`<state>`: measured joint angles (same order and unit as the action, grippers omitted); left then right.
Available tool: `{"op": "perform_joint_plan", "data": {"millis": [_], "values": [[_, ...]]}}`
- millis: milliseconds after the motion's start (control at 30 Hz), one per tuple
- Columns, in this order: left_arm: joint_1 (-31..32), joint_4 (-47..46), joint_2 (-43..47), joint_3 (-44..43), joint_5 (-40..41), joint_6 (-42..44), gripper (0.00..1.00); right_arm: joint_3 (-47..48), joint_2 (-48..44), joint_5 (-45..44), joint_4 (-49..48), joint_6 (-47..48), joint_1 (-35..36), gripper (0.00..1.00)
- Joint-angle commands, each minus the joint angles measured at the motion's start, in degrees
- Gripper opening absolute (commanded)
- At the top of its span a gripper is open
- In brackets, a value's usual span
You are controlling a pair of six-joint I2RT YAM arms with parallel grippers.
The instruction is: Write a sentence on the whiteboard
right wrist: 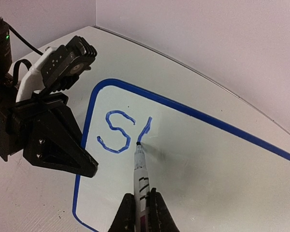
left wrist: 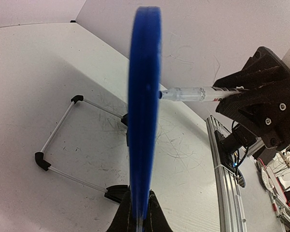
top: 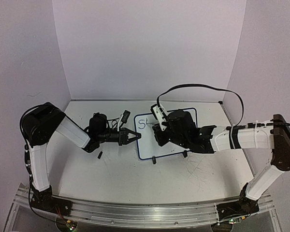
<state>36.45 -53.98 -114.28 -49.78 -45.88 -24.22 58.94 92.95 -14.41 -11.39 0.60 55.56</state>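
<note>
The whiteboard point(right wrist: 208, 164) stands propped near the middle of the table point(top: 111, 174), at about two o'clock from the left arm's base in the top view. It rests on small feet and a wire stand point(left wrist: 63, 140).

The left gripper point(left wrist: 137, 208) is clamped on the board's blue frame at the nine o'clock edge, steadying it. The right gripper point(right wrist: 141, 198) is closed around a marker point(right wrist: 139, 166), high on its barrel. The tip touches the white surface just to the three o'clock side of the first letter. Of the sentence point(right wrist: 115, 133), only an "S" and one slanted stroke are down, so most of it remains to be written.

The board looks thin, stiff and light. On such a slight stand it would likely skid or tip back under pen pressure, so the frame edge is the sensible place to hold it — off the writing face and away from the stand. The face is glossy, and fresh ink on it would probably smear if brushed.

The marker is slim, hard and smooth, so it could twist or slide in the jaws. A firm hold well back from the tip and light pressure suit it — the soft tip needs little force.
</note>
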Motion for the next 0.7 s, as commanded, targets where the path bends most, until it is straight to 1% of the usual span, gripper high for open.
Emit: {"op": "perform_joint_plan", "data": {"millis": [0, 233, 433, 500, 567, 667], "values": [[0.12, 2.04, 1.91, 0.22, 0.31, 0.97, 0.00, -1.37, -2.40, -0.36, 0.61, -2.29, 0.27, 0.00], [0.14, 2.18, 1.88, 0.12, 0.34, 0.90, 0.00, -2.07, -2.81, -0.69, 0.76, -2.51, 0.35, 0.00], [0.12, 2.31, 1.90, 0.23, 0.35, 0.93, 0.00, -2.09, -4.13, -3.20, 0.30, -1.85, 0.38, 0.00], [0.12, 2.34, 1.95, 0.24, 0.40, 0.93, 0.00, -2.42, -5.38, -1.50, -0.98, -1.41, 0.37, 0.00], [0.12, 2.42, 1.94, 0.25, 0.39, 0.89, 0.00, -2.85, -6.75, 2.56, -3.13, -1.42, 0.36, 0.00], [0.11, 2.41, 2.12, 0.19, 0.35, 0.95, 0.00, -1.71, -5.98, 3.78, -3.49, -1.30, 0.28, 0.00]]}}
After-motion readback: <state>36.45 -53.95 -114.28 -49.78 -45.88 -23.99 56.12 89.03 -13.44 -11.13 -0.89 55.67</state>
